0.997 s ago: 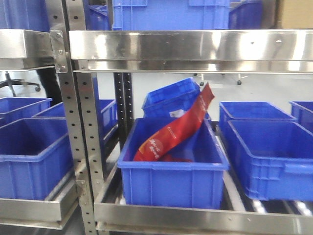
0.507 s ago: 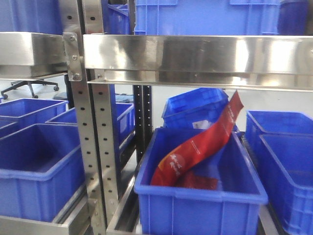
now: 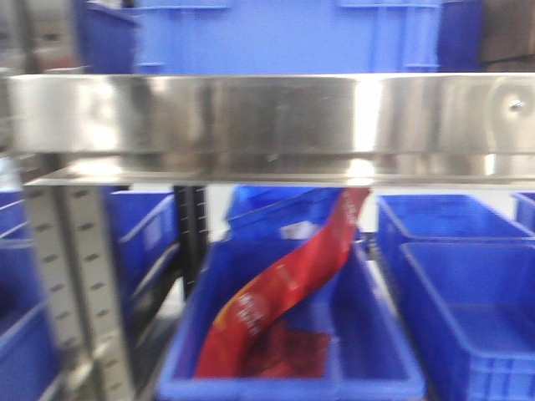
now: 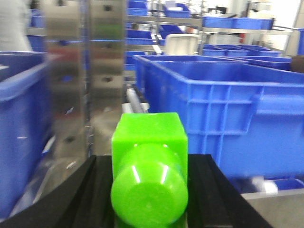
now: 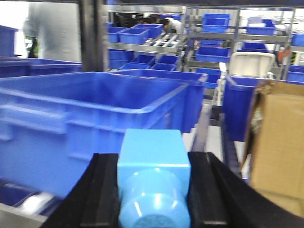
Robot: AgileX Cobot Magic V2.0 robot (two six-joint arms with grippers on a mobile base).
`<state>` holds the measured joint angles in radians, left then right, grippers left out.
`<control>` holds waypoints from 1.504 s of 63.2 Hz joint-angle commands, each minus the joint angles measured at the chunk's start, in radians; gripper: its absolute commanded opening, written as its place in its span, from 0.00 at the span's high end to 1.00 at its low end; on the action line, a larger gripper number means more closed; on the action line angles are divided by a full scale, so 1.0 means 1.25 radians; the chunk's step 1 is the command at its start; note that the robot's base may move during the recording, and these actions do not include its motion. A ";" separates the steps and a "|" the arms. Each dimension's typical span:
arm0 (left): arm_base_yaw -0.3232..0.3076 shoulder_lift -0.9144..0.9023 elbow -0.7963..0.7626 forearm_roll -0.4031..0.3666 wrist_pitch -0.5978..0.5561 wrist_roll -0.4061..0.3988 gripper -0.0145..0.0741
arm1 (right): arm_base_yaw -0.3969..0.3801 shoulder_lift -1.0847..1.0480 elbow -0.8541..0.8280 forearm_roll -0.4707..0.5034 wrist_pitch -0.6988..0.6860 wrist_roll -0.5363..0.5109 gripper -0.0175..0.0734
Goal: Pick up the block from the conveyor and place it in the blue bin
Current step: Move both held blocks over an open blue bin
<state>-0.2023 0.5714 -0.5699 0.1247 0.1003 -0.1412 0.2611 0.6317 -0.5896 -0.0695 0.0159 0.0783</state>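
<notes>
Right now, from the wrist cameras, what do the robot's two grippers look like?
The left gripper shows flat black parts on both sides of a glossy bright green piece, square with a rounded end. The right gripper looks the same, around a light blue piece. No cables or markings are visible.

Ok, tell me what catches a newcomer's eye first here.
A long red packet leans diagonally out of the middle blue bin below the steel shelf rail. Up close, the left tool has a bright green piece of its own, the right tool a pale blue one.
</notes>
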 commanded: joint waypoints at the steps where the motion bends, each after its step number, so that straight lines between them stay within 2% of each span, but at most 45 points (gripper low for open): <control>1: -0.003 -0.003 0.000 0.002 -0.016 0.002 0.96 | 0.001 -0.003 0.000 -0.006 -0.020 -0.001 0.99; 95: -0.003 -0.003 0.000 0.002 -0.028 0.002 0.96 | 0.001 -0.003 0.000 -0.006 -0.020 -0.001 0.99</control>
<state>-0.2023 0.5714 -0.5699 0.1247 0.1003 -0.1412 0.2611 0.6317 -0.5896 -0.0695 0.0159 0.0783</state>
